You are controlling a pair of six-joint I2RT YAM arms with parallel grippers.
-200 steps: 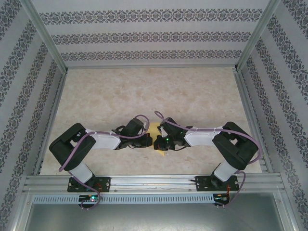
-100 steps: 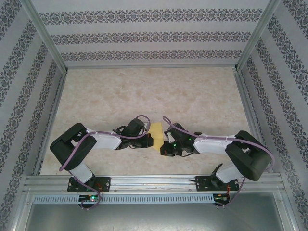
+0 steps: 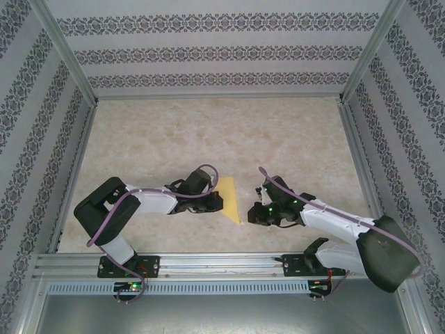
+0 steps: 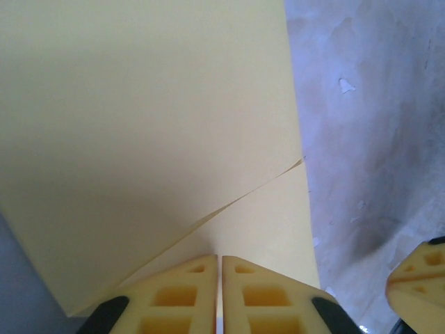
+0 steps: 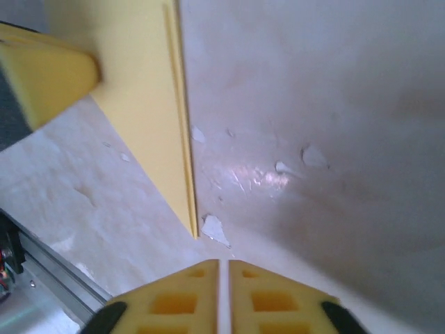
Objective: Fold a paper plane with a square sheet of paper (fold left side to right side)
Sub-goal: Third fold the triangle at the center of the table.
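Note:
The square sheet of paper (image 3: 229, 197) lies folded on the table as a narrow pale-yellow triangle, its point toward the near edge. In the left wrist view the paper (image 4: 153, 104) shows a slanting fold edge. My left gripper (image 3: 217, 202) sits at the paper's left side. Its fingers stand all but together at the paper's near edge (image 4: 220, 257), and no paper shows in the slit between them. My right gripper (image 3: 252, 216) is a short way right of the point, apart from the paper (image 5: 142, 104). It is shut (image 5: 224, 261) over bare table.
The marbled table (image 3: 208, 132) stretches back to patterned walls. A metal rail (image 3: 222, 264) runs along the near edge. Small chipped patches (image 5: 214, 229) mark the surface beside the paper's point.
My right arm has drawn back to the right, off the paper, uncovering the yellow triangle. My left gripper has stayed at the paper's left side.

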